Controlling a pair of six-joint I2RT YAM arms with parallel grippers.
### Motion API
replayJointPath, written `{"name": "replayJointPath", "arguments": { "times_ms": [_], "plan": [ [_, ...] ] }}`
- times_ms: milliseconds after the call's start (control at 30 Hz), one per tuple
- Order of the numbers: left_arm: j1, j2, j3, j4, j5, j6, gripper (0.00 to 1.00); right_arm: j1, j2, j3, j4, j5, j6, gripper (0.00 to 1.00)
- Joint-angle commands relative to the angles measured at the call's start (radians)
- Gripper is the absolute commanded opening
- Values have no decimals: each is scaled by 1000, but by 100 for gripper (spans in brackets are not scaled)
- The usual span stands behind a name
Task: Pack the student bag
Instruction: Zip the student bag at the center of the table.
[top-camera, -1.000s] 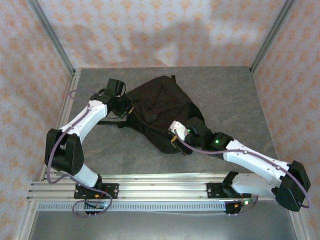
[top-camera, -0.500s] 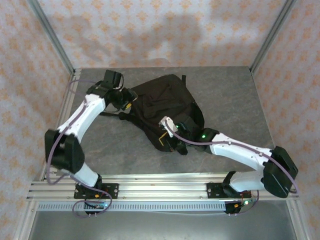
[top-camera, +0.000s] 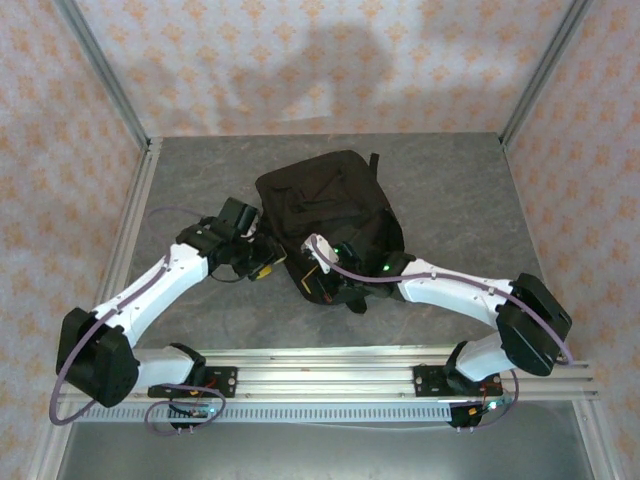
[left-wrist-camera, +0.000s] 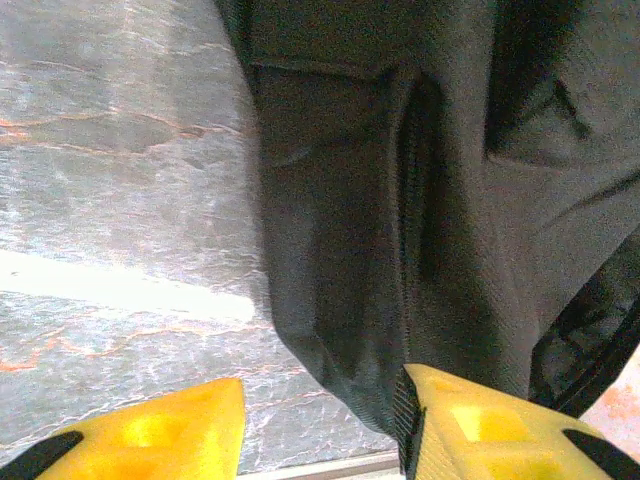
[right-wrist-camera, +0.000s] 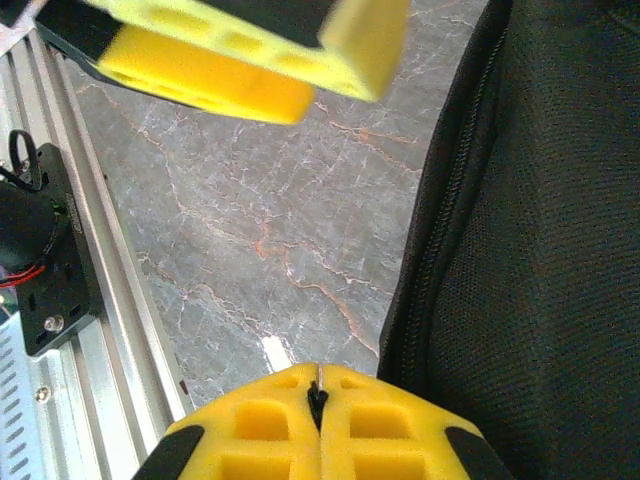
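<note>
Top external view: the student bag (top-camera: 325, 205) lies slumped in the middle of the grey table (top-camera: 190, 170), with both arms reaching in at its near edge. The left gripper (left-wrist-camera: 322, 385) has its yellow jaws spread. A rounded corner of the black fabric hangs between them, close against one jaw but not pinched. The right gripper (right-wrist-camera: 318, 385) has its jaws pressed together just beside the bag's zipper (right-wrist-camera: 455, 190). A thin dark sliver shows where the two jaws meet, but whether it is a zipper pull cannot be told.

The bag looks soft and limp, creased and folded over itself, so it will likely sag and drag across the table rather than lift as one piece. Its woven cloth should give the jaws fair purchase. The surest holds appear to be the doubled fabric along the zipper seam, a strap, or a bunched fold at a corner. One arm would probably need to steady the bag while the other pulls.
</note>
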Motion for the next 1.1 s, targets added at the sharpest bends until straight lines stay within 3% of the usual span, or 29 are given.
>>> {"name": "replayJointPath", "arguments": {
  "times_ms": [0,433,567,700,1067],
  "plan": [
    [-21,26,48,41,-14,-7,44,13,-13,0,24,-37,13,0],
    [-23,144,67,104,7,1,39,14,-59,-42,56,-16,34,0],
    [-24,156,80,76,-18,19,25,13,-90,-55,51,15,37,0],
    [-23,152,93,5,-75,49,0,13,-137,-84,26,27,42,0],
    [37,140,159,-122,-135,146,0,-5,-291,-171,-104,60,-49,0]
  ]
}}
